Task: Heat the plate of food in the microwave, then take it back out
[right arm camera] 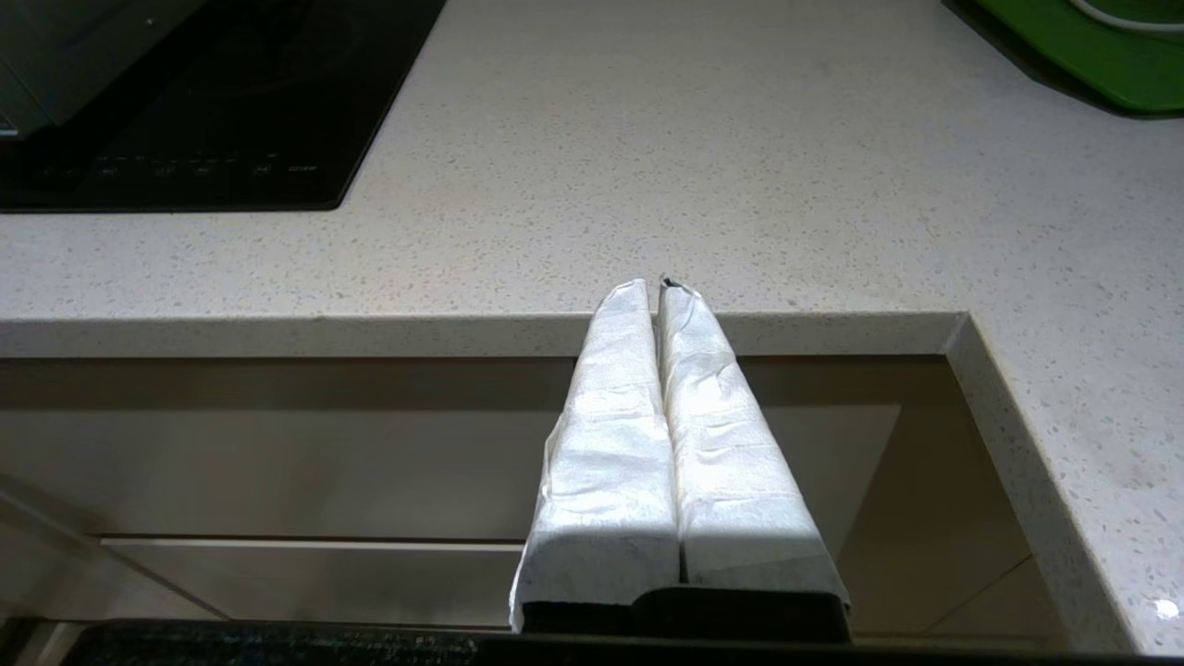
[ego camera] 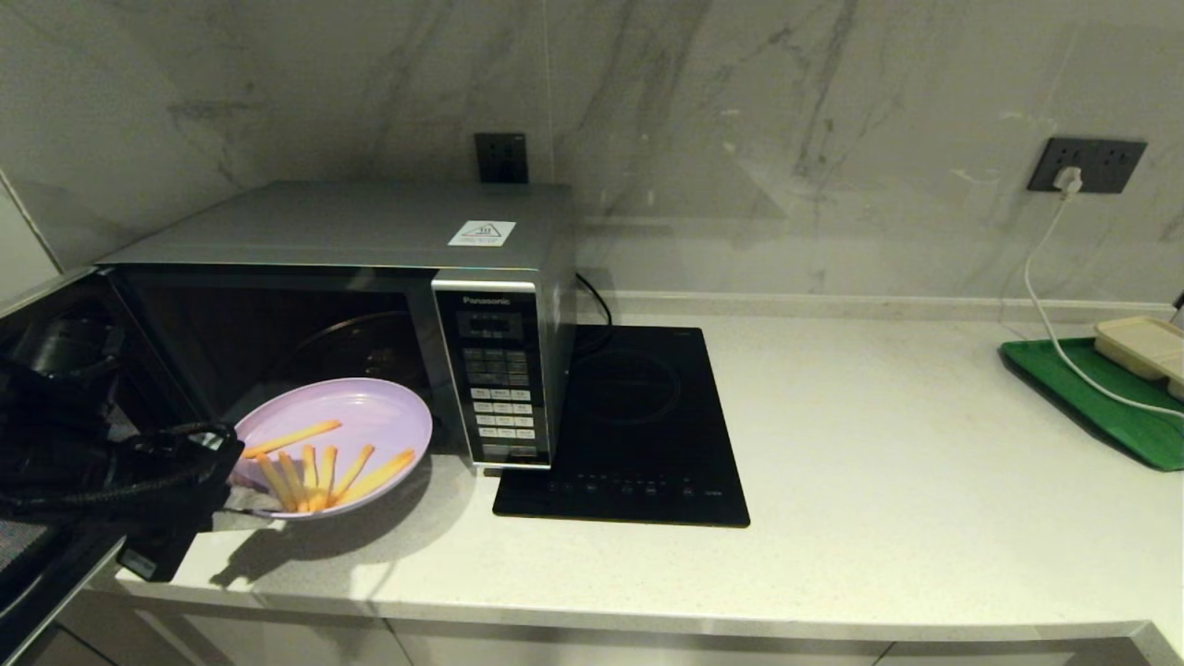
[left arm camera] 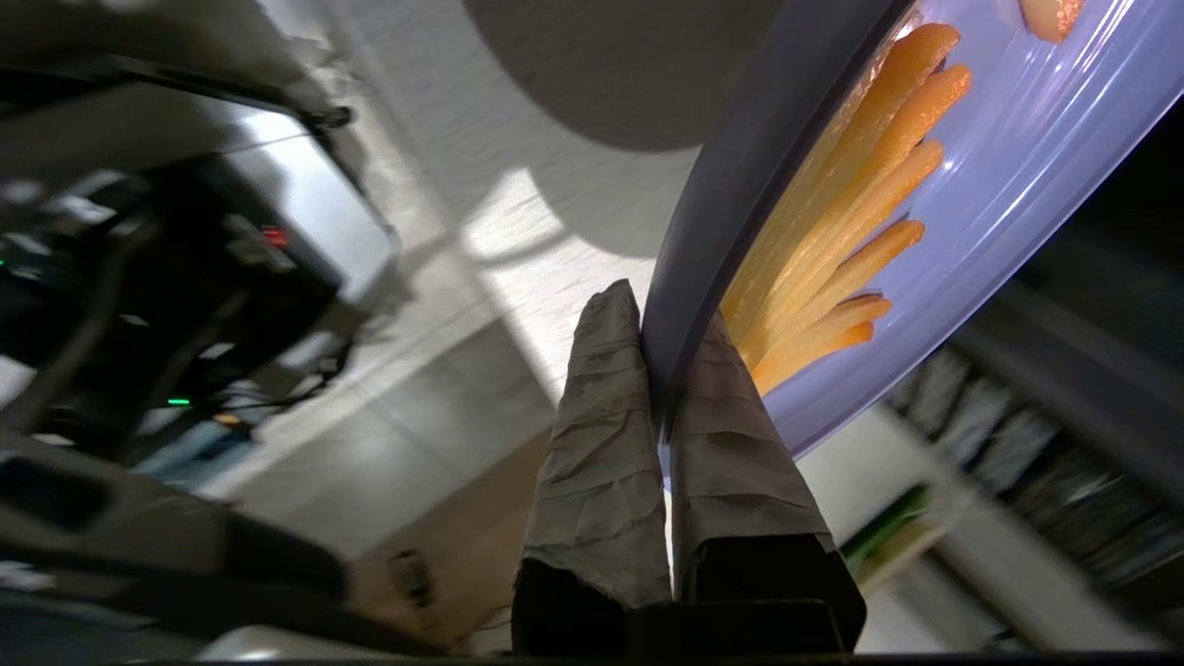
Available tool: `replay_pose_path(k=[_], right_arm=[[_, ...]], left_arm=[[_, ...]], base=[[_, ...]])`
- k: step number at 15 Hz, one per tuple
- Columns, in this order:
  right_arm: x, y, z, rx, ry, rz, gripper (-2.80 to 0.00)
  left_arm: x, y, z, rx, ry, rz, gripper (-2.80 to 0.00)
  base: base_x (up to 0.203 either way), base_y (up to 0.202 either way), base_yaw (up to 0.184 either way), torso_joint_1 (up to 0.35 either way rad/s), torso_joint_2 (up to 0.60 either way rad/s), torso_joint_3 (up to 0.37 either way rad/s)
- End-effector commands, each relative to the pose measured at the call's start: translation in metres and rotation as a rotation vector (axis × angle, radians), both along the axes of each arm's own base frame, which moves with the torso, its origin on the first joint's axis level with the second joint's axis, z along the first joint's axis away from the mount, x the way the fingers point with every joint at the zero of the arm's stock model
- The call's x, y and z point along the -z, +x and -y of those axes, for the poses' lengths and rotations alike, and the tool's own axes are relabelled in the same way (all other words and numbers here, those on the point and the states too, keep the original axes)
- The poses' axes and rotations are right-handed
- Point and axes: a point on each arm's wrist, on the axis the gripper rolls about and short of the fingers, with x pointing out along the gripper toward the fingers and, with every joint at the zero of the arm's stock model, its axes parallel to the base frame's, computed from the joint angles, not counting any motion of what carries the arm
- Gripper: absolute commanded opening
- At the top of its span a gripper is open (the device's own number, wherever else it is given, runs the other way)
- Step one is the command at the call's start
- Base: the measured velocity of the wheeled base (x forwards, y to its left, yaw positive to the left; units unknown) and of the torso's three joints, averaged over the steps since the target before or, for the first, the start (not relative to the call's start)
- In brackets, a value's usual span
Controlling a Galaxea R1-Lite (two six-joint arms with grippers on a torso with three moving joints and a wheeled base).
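The one word I can read is "Panasonic", printed in white at the top of the button panel of the microwave (ego camera: 370, 305); a white sticker with a triangle sits on its silver roof, its small print too fine to make out, and the button legends are likewise unreadable. The microwave's door (ego camera: 55, 388) stands swung open to the left, showing the dark cavity. My left end effector (left arm camera: 659, 310) is pinched tight on the near rim of the plate of food (ego camera: 356, 435), a pale lilac plate with orange-yellow fries (ego camera: 324, 467) lying across it, held tilted in the air just in front of the microwave's opening and above the bench (ego camera: 879, 462), where it casts a shadow. From the head camera my left end effector shows only as a dark mass at the plate's left edge; the left wrist camera shows what that hides, one wrapped finger (left arm camera: 601, 416) under the rim and the other over it, with the fries piled against the rim beside them. My right end effector (right arm camera: 660, 287), out of the head camera's sight, hangs with its wrapped fingers pressed together and holding nothing, off the bench's front edge and well to the right of the microwave. Just right of the microwave lies the black induction hob (ego camera: 638, 435); far right of it a green tray (ego camera: 1101, 398) carries a beige tray (ego camera: 1142, 347), and a white cable (ego camera: 1045, 287) runs to a wall socket (ego camera: 1087, 165).
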Motion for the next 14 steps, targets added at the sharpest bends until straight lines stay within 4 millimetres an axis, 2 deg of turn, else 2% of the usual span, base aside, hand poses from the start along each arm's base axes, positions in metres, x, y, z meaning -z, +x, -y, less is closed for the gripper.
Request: replay_pose_path(k=[1,4,6,10,14], right_arm=[[0.0,0.0,0.0,0.0,0.001,-0.002,-2.8],[0.0,0.0,0.0,0.0,0.001,-0.002,-2.8],[0.0,0.0,0.0,0.0,0.001,0.0,-2.8],[0.0,0.0,0.0,0.0,0.001,-0.002,-2.8],[0.0,0.0,0.0,0.001,0.001,-0.002,-2.8]], left_arm=[[-0.003,-0.029,0.005,0.088,0.054,0.036,-2.8],[0.009,-0.053,0.012,0.228,0.097,-0.017,-2.8],[0.007,-0.063,0.016,0.327,0.103,0.021,-2.8],[0.009,-0.067,0.036,0.59,0.174,0.049,-2.8],[0.014,-0.065,0.068,0.777,0.303,0.032,-2.8]], base=[[0.0,0.0,0.0,0.0,0.0,0.0],[0.0,0.0,0.0,0.0,0.0,0.0],[0.0,0.0,0.0,0.0,0.0,0.0],[0.0,0.0,0.0,0.0,0.0,0.0],[0.0,0.0,0.0,0.0,0.0,0.0]])
